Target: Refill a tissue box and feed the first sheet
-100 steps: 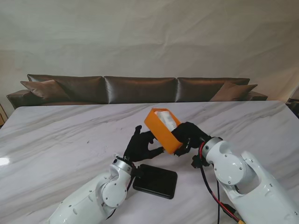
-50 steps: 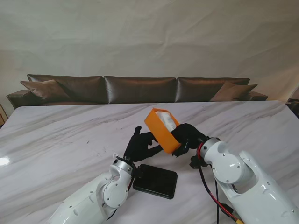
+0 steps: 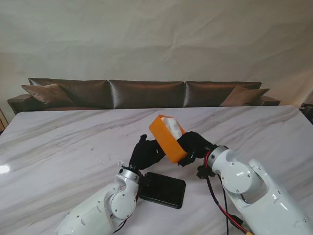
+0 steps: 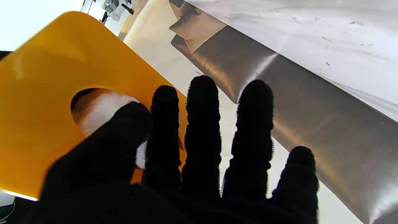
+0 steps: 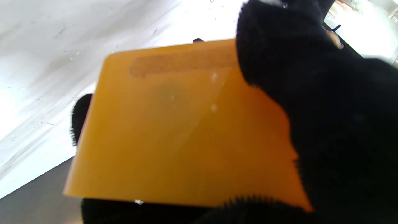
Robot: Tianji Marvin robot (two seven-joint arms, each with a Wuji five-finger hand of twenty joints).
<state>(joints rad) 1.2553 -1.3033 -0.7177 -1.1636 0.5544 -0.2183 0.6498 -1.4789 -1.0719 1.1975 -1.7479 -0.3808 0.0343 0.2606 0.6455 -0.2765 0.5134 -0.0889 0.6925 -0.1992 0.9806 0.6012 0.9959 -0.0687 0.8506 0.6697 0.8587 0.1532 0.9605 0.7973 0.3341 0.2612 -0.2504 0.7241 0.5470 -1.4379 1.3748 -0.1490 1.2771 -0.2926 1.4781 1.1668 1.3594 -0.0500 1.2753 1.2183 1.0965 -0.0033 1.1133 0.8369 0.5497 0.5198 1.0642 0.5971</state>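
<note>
**Orange tissue box held tilted in the air, thumb at the opening**

The orange tissue box [image 3: 167, 138] is off the marble table [image 3: 58, 142], tipped on a slant between both black-gloved hands. The right hand [image 3: 192, 145] is clamped on the box's nearer right end; in the right wrist view its thumb wraps over one corner and other fingers show past the far edge. The left hand [image 3: 145, 153] sits against the box's left face. From the left wrist view, its four fingers [image 4: 202, 124] stand straight and spread apart beside the round dispensing hole [image 4: 93, 105], while the thumb reaches into that hole with a bit of white tissue [image 4: 141, 154] showing between thumb and forefinger — whether it is truly pinched cannot be told. White tissue also shows at the box's open upper side. A black lid or tray [image 3: 162, 189] lies on the table nearer to the robot.

The risks, as judged from here: the sheet tears or slips out if the thumb drags without a firm pinch, and the tilted box may twist in the single supporting grip — spilling the tissue stack from the open side.
</note>
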